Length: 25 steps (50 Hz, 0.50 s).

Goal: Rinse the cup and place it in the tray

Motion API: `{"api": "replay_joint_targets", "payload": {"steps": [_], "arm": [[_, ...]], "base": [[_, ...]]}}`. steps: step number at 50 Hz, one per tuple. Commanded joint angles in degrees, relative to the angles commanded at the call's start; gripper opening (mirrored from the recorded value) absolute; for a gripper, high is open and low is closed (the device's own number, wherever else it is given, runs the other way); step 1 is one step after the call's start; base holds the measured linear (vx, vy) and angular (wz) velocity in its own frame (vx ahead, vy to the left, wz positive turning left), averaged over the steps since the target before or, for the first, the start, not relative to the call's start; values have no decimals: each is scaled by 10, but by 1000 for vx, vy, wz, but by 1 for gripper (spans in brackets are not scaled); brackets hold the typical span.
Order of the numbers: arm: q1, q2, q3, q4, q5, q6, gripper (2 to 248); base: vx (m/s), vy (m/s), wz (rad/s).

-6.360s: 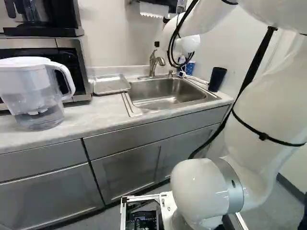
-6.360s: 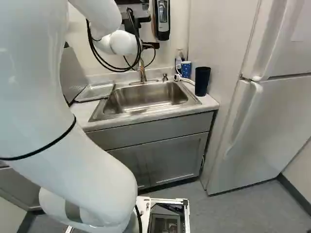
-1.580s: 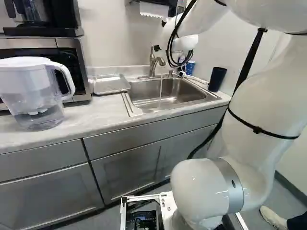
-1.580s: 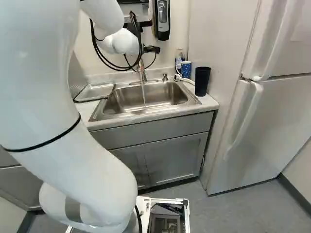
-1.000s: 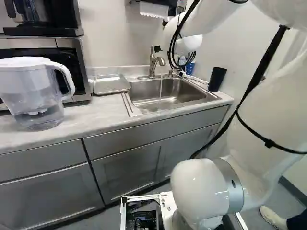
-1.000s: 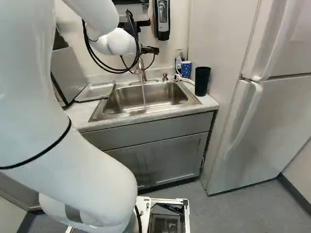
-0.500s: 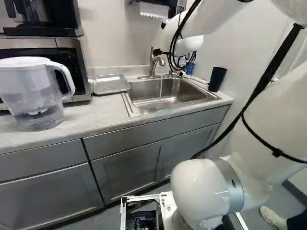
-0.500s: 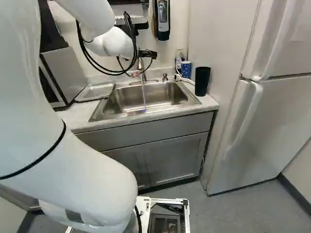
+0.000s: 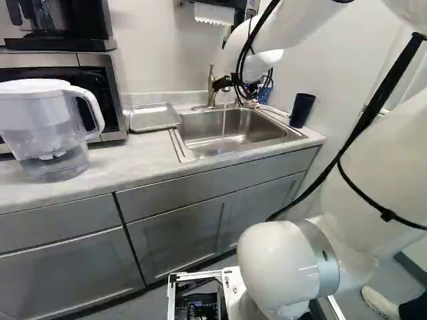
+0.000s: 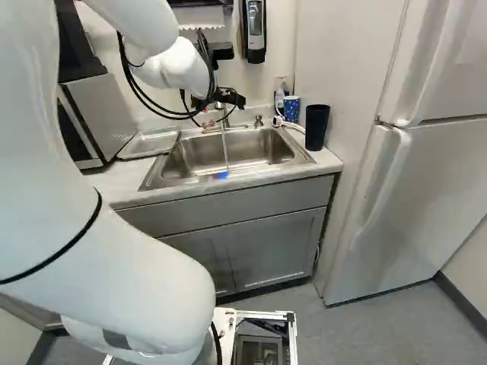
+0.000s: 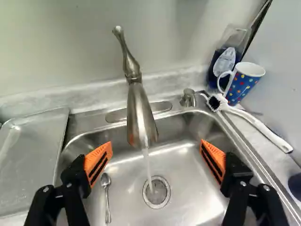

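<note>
On left, left base view, we see lidded clear pitcher (image 9: 47, 137), some water inside, on worktop (image 9: 127, 163) before microwave (image 9: 113, 87); black appliance (image 9: 73, 44) atop microwave. Paper towel (image 9: 213, 13) hanging at wall. Right base view, we see wall dispenser (image 10: 254, 30), pale fridge (image 10: 426, 198) beside grey cabinets (image 10: 266, 247). Wrist view, we spot soap bottle (image 11: 224, 61), white-handled brush (image 11: 263, 128) near it, small spoon (image 11: 106, 181) lying flat.
</note>
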Motion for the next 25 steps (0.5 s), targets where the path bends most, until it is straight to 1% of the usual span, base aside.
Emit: {"api": "replay_joint_targets", "payload": {"steps": [25], "arm": [[0,0,0,0,-151,0,247]], "base": [[0,0,0]]}}
